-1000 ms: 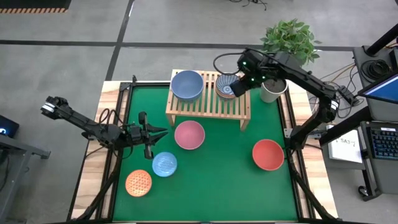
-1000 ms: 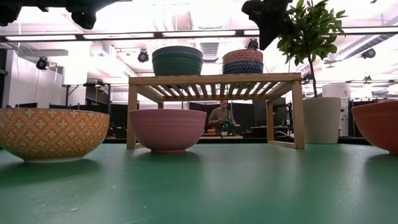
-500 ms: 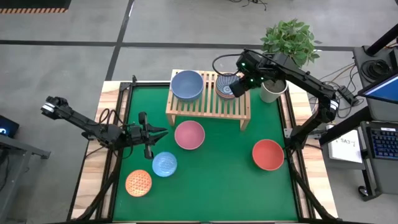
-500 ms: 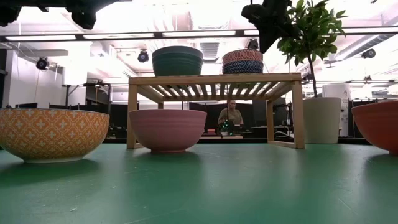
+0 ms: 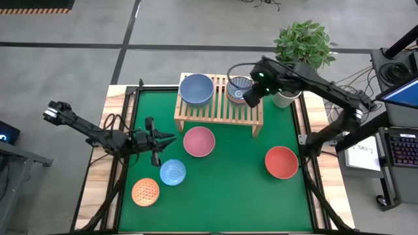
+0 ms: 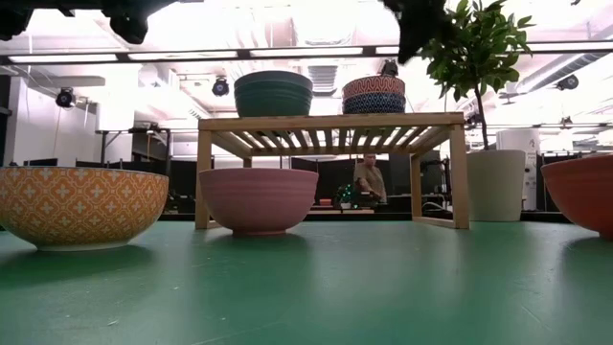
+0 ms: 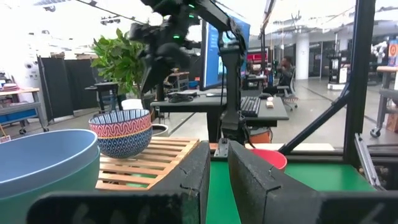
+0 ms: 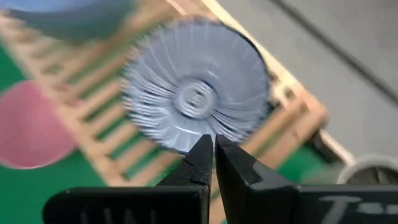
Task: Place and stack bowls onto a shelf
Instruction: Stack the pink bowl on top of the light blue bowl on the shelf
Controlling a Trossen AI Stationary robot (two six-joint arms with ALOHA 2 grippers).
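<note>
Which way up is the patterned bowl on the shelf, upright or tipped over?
Upright. The patterned bowl sits level on the shelf with its rim on top, and the high view looks straight into its open inside.

Pale slatted wood shelf (image 5: 219,111) — glossy glazed bowls (image 5: 199,141) — matt green table mat (image 5: 228,189).

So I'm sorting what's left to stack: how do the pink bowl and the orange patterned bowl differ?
The pink bowl is plain and larger; the orange patterned bowl is smaller with a lattice print. The pink one sits just in front of the shelf, the orange one near the table's front left corner. Both stand upright on the green mat, untouched.
</note>
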